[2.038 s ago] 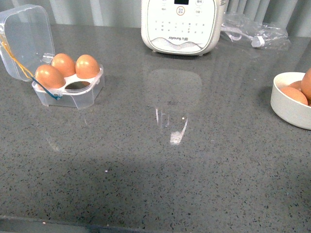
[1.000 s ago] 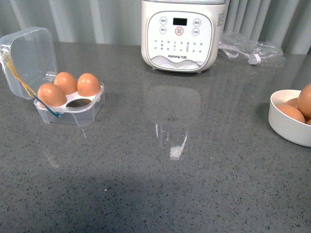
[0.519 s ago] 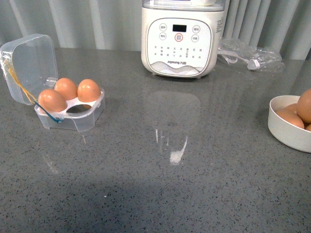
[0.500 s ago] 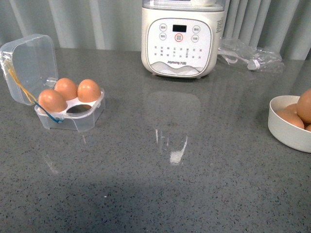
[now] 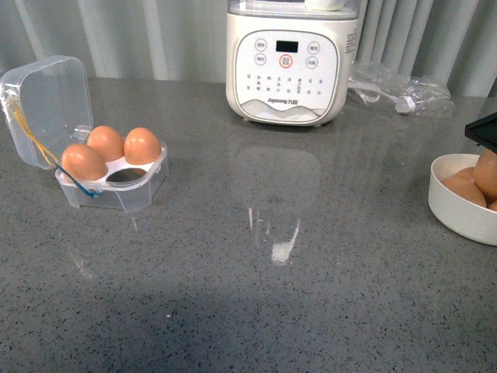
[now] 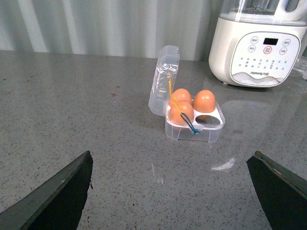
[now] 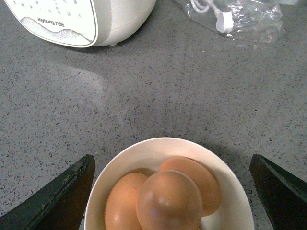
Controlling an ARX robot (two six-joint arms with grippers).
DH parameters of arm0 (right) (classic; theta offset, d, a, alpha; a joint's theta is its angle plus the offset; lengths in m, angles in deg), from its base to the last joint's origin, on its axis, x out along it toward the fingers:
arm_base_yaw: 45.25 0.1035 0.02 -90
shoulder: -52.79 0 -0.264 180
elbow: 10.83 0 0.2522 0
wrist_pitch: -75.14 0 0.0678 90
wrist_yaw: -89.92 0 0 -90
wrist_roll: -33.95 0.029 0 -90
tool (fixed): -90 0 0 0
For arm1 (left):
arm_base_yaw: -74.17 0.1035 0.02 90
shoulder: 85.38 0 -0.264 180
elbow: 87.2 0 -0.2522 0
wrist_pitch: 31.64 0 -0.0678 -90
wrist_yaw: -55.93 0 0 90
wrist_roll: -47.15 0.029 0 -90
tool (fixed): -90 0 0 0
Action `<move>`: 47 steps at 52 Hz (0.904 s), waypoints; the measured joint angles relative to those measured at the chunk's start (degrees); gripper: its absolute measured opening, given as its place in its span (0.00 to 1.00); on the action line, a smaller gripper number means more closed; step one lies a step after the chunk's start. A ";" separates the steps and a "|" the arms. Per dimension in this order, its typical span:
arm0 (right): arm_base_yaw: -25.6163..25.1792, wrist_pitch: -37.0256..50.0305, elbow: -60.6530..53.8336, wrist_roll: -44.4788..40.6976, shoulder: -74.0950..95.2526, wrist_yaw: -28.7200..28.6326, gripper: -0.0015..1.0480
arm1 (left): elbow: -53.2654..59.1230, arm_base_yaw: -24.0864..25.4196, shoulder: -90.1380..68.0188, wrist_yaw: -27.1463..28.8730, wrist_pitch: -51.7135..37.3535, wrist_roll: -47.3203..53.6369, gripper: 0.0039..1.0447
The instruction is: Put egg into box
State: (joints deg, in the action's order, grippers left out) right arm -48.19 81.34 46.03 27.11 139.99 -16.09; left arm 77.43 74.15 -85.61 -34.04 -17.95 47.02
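Our right gripper (image 7: pixel 171 162) hangs wide open and empty over the bowl (image 7: pixel 125 160), where the egg (image 7: pixel 169 201) sits on top. We should come straight down and squeeze softly. Our left gripper (image 6: pixel 171 154) is open, empty, facing the box (image 6: pixel 194 133).

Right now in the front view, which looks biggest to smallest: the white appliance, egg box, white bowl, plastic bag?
1. white appliance, though its top is cropped.
2. clear egg box with its open lid.
3. white bowl and plastic bag: unsure; the bowl is cropped, the bag lies farther back.
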 joint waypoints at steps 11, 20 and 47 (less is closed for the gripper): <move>0.04 1.66 -0.57 -0.13 1.90 0.26 0.93 | 0.00 0.00 0.00 0.00 0.00 0.00 0.94; -0.04 2.97 -1.70 -0.11 3.26 0.42 0.93 | 0.00 0.00 0.00 0.00 0.00 0.00 0.94; 0.15 5.11 -4.42 0.57 4.15 1.31 0.62 | 0.00 0.00 0.00 0.00 0.00 0.00 0.94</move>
State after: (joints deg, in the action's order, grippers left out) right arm -48.04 86.46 41.61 27.68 144.14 -14.78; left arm 77.43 74.15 -85.61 -34.04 -17.95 47.02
